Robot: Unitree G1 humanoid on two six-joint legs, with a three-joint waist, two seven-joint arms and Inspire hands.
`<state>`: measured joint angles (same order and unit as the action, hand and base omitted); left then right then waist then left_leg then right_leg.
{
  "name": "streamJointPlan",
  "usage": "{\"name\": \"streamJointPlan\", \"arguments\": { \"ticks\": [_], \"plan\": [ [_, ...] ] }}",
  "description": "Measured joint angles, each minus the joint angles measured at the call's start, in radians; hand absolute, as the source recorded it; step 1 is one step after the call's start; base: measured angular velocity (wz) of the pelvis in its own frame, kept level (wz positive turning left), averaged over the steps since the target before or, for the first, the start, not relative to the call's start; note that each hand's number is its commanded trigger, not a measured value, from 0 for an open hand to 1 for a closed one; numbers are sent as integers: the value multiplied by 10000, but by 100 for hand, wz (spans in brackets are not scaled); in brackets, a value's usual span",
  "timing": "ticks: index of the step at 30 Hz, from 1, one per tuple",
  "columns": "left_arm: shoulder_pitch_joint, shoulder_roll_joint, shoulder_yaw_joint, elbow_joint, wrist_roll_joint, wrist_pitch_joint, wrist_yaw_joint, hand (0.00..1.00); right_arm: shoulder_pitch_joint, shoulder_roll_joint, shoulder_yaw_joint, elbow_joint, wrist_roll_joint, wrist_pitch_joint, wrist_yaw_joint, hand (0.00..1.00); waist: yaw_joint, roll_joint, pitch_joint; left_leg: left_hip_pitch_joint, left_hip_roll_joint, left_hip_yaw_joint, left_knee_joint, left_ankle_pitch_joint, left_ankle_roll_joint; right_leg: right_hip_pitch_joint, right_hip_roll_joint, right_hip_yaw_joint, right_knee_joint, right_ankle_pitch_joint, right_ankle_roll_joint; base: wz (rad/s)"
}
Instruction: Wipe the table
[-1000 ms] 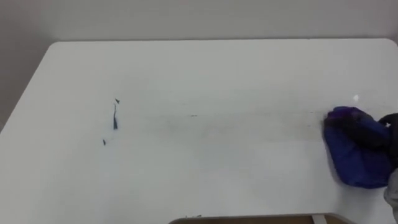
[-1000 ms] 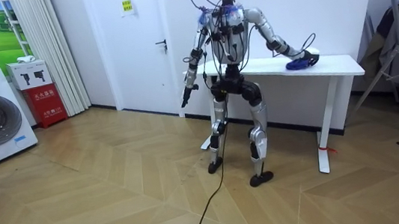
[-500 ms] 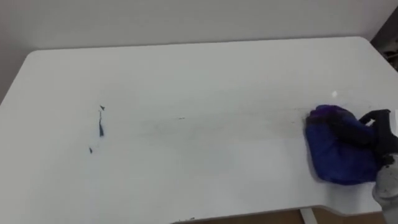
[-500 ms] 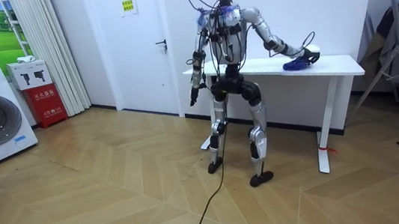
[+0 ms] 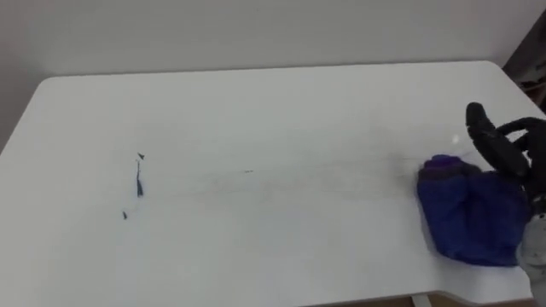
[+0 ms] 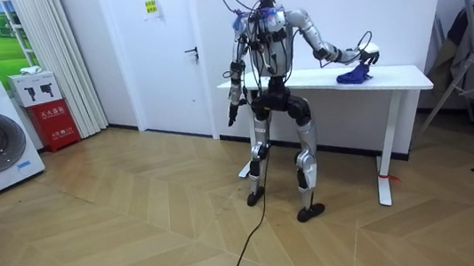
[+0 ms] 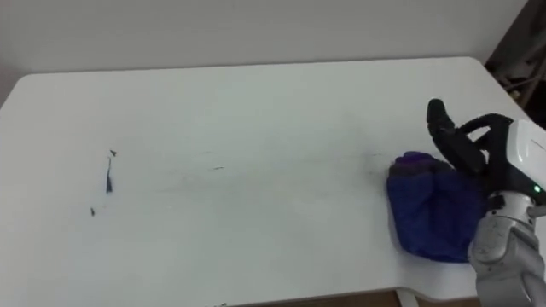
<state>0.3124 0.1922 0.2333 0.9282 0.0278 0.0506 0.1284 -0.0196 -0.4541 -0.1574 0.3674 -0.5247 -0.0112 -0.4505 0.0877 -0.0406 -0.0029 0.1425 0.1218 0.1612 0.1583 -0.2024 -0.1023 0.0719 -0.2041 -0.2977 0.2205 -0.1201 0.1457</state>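
The right hand [image 5: 503, 147] is now lifted off the blue cloth [image 5: 467, 213], fingers spread and holding nothing. The dark marks [image 5: 138, 177] on the desk [image 5: 281, 111] are left unwiped.

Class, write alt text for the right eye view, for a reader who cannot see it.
A crumpled blue cloth lies near the right end of a white table, with the robot's right hand over its far side. Small blue marks stain the table's left part.
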Motion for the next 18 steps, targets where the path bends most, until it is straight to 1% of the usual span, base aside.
{"name": "streamJointPlan", "arguments": {
  "ticks": [1,4,7,9,10,12,14,16,18],
  "plan": [
    [53,0,1,0,-3,-84,3,0,75,15,-225,-321,31,-80,-60,0,-22,-28,7,2,0,0,0,0,0,0,2,3,0,0,0,0],
    [129,-17,-2,58,-52,-184,108,0,92,22,-452,-975,53,-235,-264,0,-78,-96,32,24,0,7,-3,0,0,2,7,29,0,0,0,-1],
    [74,-21,13,296,-78,-302,159,0,127,103,-683,-1541,52,-311,-267,0,-69,-142,32,76,1,53,-59,-1,0,-31,28,120,2,1,1,-7],
    [122,-19,32,383,-166,-312,161,0,124,104,-812,-1962,105,-337,-276,0,-113,-151,32,92,14,46,-88,-5,-6,-42,56,149,1,1,1,-4],
    [139,-19,30,390,-197,-311,163,0,119,102,-963,-2033,243,-440,-325,0,-154,-178,37,94,29,24,-100,-5,-7,-41,70,145,1,1,1,0],
    [194,-22,3,390,-371,-310,166,0,122,100,-1101,-2028,641,-432,-442,0,-165,-223,32,100,43,9,-102,-4,-10,-38,87,147,-1,1,1,0],
    [357,-21,5,389,-372,-299,183,0,123,101,-1122,-2020,976,-419,-599,0,-297,-257,34,100,43,3,-98,-4,-10,-31,88,148,-2,1,0,0],
    [471,-17,42,388,-366,-268,221,0,125,102,-1338,-1841,1264,-412,-834,0,-414,-298,65,96,44,7,-107,-8,-16,-40,88,149,-7,1,0,0],
    [504,-18,97,387,-365,-263,216,0,126,102,-1582,-1696,1629,-336,-995,0,-482,-331,76,97,44,11,-125,-10,-19,-48,88,149,-7,1,1,0]
  ]
}}
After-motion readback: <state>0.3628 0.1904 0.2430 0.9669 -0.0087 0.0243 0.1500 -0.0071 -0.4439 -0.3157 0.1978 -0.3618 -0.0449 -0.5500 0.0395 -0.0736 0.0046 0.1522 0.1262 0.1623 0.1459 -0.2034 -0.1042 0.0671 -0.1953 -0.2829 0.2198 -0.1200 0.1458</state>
